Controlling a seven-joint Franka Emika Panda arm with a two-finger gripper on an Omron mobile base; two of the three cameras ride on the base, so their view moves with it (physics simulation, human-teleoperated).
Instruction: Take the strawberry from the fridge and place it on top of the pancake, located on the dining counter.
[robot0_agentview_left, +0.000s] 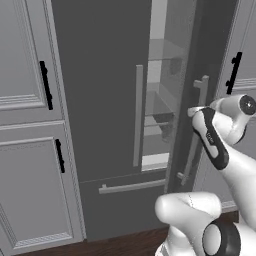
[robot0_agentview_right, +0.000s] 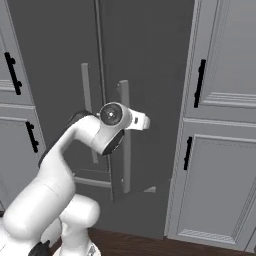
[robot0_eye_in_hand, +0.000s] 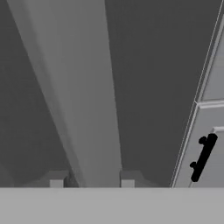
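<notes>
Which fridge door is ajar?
The right door of the fridge, the one whose bar handle is by the arm. It stands swung out, showing shelves; the left door sits flush.

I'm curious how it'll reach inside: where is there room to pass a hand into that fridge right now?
The free way in is the narrow gap between the shut left door and the right door, ajar. Bare glass shelves show behind it. It is crowded at the right door's handle, where the gripper sits.
</notes>
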